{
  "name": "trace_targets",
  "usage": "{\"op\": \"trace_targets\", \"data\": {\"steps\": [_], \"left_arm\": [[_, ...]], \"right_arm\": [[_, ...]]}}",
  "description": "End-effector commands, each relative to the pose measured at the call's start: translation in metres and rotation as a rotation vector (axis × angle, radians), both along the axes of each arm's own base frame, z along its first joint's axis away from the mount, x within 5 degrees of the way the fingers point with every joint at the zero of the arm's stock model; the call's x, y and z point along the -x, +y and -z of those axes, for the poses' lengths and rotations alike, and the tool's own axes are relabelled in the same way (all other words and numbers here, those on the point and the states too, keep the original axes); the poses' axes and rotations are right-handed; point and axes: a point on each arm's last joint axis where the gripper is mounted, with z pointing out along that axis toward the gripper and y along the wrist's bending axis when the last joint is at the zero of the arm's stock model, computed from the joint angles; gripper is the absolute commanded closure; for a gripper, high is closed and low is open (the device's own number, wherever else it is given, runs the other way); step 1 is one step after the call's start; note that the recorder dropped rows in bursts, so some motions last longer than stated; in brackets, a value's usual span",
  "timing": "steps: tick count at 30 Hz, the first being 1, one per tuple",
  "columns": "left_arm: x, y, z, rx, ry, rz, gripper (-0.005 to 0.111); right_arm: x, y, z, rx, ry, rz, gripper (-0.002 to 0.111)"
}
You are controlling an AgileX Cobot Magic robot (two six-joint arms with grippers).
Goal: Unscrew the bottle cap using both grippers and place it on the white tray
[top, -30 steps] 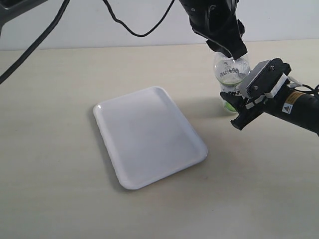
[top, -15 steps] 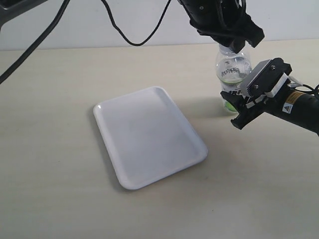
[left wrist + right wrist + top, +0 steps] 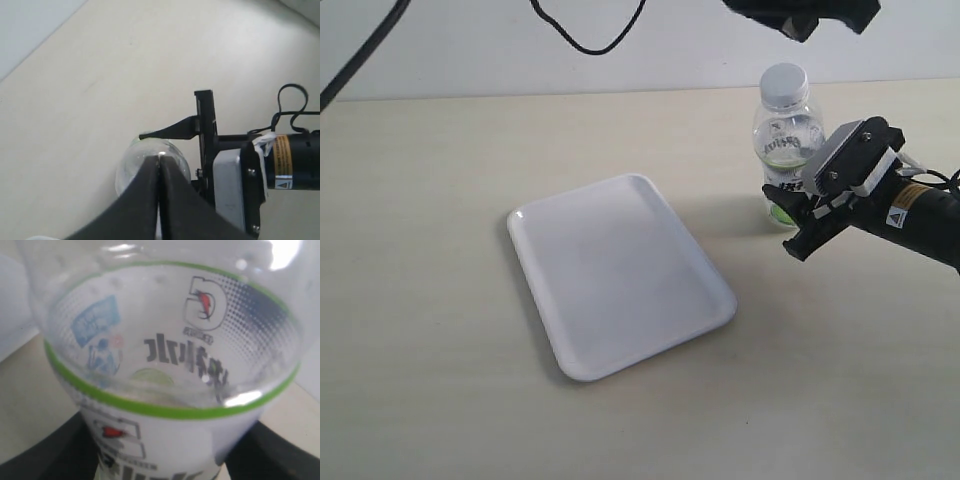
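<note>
Gripping: right gripper (image 3: 783, 215) clamped around the bottle (image 3: 786, 135), low on its body
Left gripper (image 3: 159, 162): fingers pressed together, above the bottle
Bottle cap (image 3: 785, 84): on the bottle's neck

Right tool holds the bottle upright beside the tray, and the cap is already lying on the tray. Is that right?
No. The bottle cap is not on the white tray; it sits on top of the bottle, as the exterior view shows. The right tool does hold the bottle upright beside the tray.
</note>
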Motion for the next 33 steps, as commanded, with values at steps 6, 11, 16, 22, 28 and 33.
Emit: {"op": "trace_targets", "data": {"steps": [6, 11, 16, 22, 28, 33], "left_arm": [[0.006, 0.004, -0.009, -0.136, -0.197, 0.252, 0.107], [0.017, 0.016, -0.019, -0.336, -0.394, 0.594, 0.063], [0.022, 0.019, -0.009, -0.469, -0.490, 0.851, 0.044], [0.017, 0.017, 0.003, -0.531, -0.588, 0.953, 0.044], [0.010, 0.009, 0.006, -0.509, -0.700, 0.915, 0.044], [0.008, 0.007, 0.015, -0.501, -0.707, 0.903, 0.044]], "right_arm": [[0.006, -0.002, 0.013, 0.043, 0.109, -0.001, 0.108], [0.006, -0.002, 0.013, 0.041, 0.110, 0.000, 0.108], [0.006, -0.002, 0.013, 0.041, 0.110, 0.000, 0.108], [0.006, -0.002, 0.013, 0.042, 0.109, -0.005, 0.108], [0.006, -0.002, 0.013, 0.042, 0.109, -0.005, 0.108], [0.006, -0.002, 0.013, 0.042, 0.109, -0.005, 0.108]]}}
